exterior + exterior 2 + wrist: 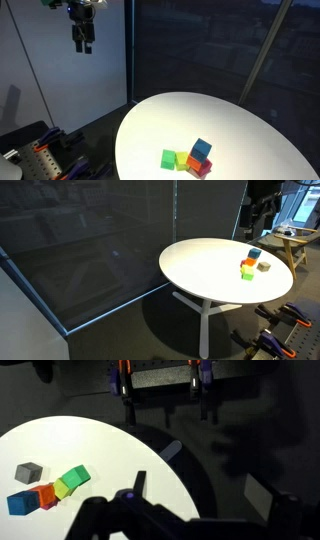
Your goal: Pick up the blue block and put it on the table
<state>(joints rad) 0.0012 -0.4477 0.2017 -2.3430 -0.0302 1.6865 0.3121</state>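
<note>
The blue block (202,148) sits at the end of a row of cubes on the round white table (240,125), and seems to rest on an orange cube (201,167). A green cube (168,158) and a yellow one (183,160) lie beside it. The blue block also shows in an exterior view (254,254) and in the wrist view (19,504), near a grey cube (29,472). My gripper (82,42) hangs high above and just off to the side of the table, open and empty. In the wrist view both fingers show clearly.
Dark glass walls surround the table (215,265). Orange clamps and gear (42,160) are fixed to a perforated board beside it. A wooden chair (296,246) is behind the table. The table's edge (175,470) runs just to the side of the gripper.
</note>
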